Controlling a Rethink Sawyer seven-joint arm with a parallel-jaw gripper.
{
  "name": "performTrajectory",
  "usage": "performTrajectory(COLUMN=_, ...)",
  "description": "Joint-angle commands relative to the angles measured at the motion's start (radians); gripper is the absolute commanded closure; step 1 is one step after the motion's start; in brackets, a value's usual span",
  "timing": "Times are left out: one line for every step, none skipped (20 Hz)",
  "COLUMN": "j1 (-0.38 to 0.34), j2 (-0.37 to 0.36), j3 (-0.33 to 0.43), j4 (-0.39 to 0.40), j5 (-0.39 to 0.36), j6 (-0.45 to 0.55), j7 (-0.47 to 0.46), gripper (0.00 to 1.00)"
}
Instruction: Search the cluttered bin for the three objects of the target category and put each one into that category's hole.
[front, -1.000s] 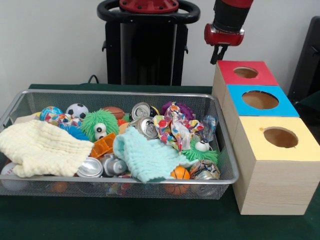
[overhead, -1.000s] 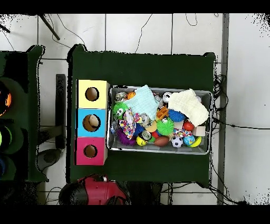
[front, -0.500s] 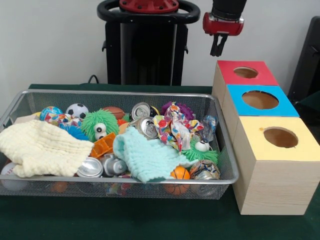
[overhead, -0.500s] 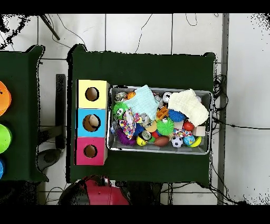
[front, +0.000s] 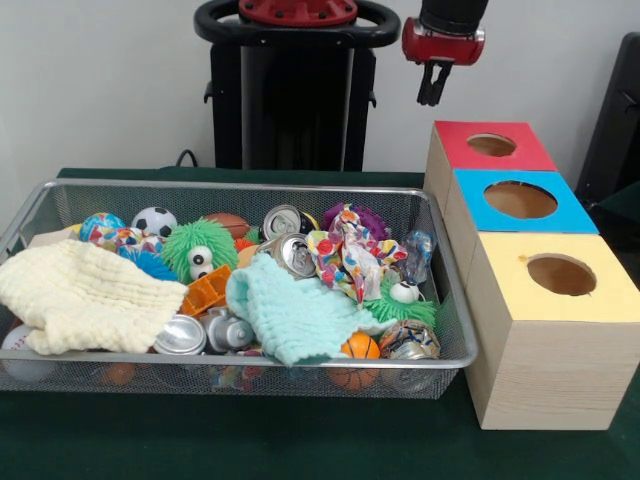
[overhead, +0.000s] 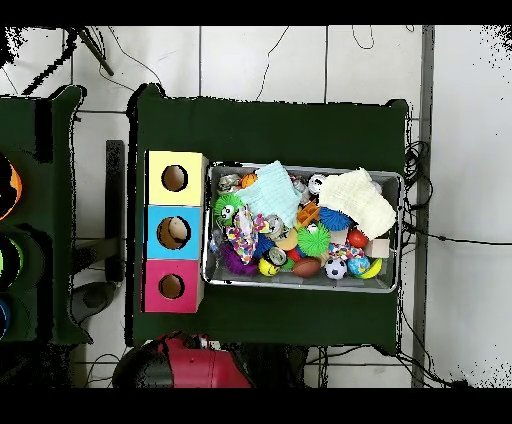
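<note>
Silver wire-mesh bin (front: 440, 300), shallow and rectangular with a rounded rim, sits on your dark green table (front: 300, 440), just beside a row of three wooden boxes. In the front view the bin is left of the boxes; overhead it is to their right (overhead: 392, 285). The red-topped box (front: 490, 146) is farthest from the camera, the blue-topped box (front: 520, 200) in the middle, the yellow-topped box (front: 560, 275) nearest, each with a round hole in its lid. The red-and-black gripper (front: 433, 92) hangs high in the air, above and slightly left of the red-topped box and clear of it; its two dark fingers point down with only a narrow gap between them, nothing held. The bin is packed: a cream knitted cloth (front: 85, 295) at its left end, a mint knitted cloth (front: 290, 315) draped over the front middle, a fuzzy green ball with googly eyes (front: 198, 248), a small soccer ball (front: 153, 221), a crushed silver can (front: 294, 254), a second silver can (front: 283, 220) behind it, a multicoloured patterned rag (front: 345, 255), a purple spiky ball (front: 360, 216) at the back wall, a small orange basketball (front: 360, 347) against the front mesh.
</note>
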Motion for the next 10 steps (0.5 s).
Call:
performTrajectory(j1=-0.044, j2=0.039, j3=0.023, j4=-0.214, j5=-0.008, j6=0.112, j7=0.100, gripper=1.00)
performTrajectory(j1=-0.042, j2=0.044, j3=0.022, j4=-0.226, j5=-0.008, j6=0.124, j7=0.103, gripper=1.00)
performTrajectory(j1=-0.040, j2=0.046, j3=0.021, j4=-0.237, j5=-0.007, j6=0.131, j7=0.106, gripper=1.00)
performTrajectory(j1=-0.039, j2=0.051, j3=0.018, j4=-0.249, j5=-0.008, j6=0.138, j7=0.109, gripper=1.00)
performTrajectory(j1=-0.036, j2=0.055, j3=0.017, j4=-0.261, j5=-0.008, j6=0.147, j7=0.113, gripper=1.00)
performTrajectory(j1=-0.033, j2=0.060, j3=0.015, j4=-0.273, j5=-0.008, j6=0.156, j7=0.117, gripper=1.00)
performTrajectory(j1=-0.025, j2=0.063, j3=0.012, j4=-0.276, j5=-0.006, j6=0.159, j7=0.126, gripper=1.00)
performTrajectory(j1=-0.021, j2=0.066, j3=0.012, j4=-0.284, j5=-0.004, j6=0.159, j7=0.132, gripper=1.00)
performTrajectory(j1=-0.013, j2=0.067, j3=0.014, j4=-0.275, j5=-0.001, j6=0.151, j7=0.142, gripper=1.00)
performTrajectory(j1=-0.010, j2=0.072, j3=0.016, j4=-0.281, j5=0.001, j6=0.151, j7=0.147, gripper=1.00)
